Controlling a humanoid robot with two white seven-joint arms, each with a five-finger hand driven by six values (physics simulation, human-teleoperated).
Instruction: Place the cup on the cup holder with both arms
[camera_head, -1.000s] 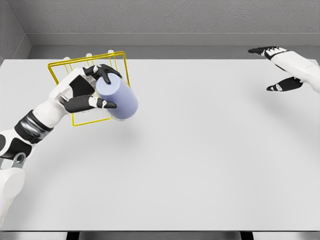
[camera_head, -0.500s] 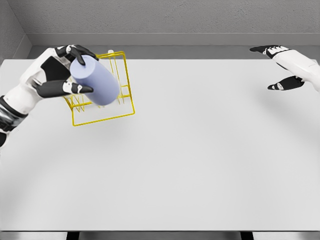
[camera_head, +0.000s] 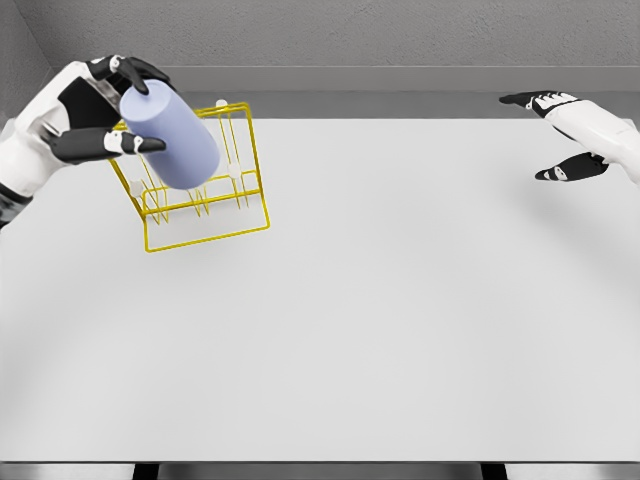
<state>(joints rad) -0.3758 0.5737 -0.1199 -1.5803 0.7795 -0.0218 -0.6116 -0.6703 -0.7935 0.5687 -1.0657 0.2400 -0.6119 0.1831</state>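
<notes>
The left hand (camera_head: 85, 115) grips a tilted lavender cup (camera_head: 170, 138) above the yellow wire cup holder (camera_head: 205, 195); the right hand (camera_head: 560, 135) hovers open over the white table (camera_head: 400, 320).

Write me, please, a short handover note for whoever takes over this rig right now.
Left hand: shut on the lavender cup, held tilted in the air over the yellow wire cup holder at the table's far left.
Right hand: open, holding nothing, at the table's far right edge.
Done: cup picked up and brought above the holder.
Left: lower the cup onto the holder's pegs and release. Whether it touches the rack yet cannot be told from this view.
</notes>
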